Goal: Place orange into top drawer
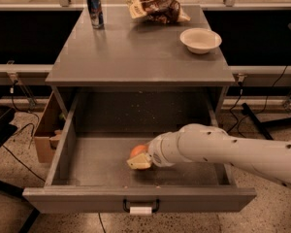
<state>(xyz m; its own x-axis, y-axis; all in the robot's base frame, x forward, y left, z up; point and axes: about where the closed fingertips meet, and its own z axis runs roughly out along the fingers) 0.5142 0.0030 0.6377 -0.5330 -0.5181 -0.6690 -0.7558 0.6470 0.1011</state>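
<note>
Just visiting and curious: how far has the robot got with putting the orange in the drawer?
Done: the top drawer is open, and the orange is down inside it, near its floor. In hand: the gripper, low in the drawer's front half, grips the orange. Left: release it and draw the arm out.

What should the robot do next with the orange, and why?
Probably open up and let go. The gripper holds the orange low inside the open top drawer, just above or on its floor. I cannot tell if it touches, so easing down slightly first seems safer.
</note>
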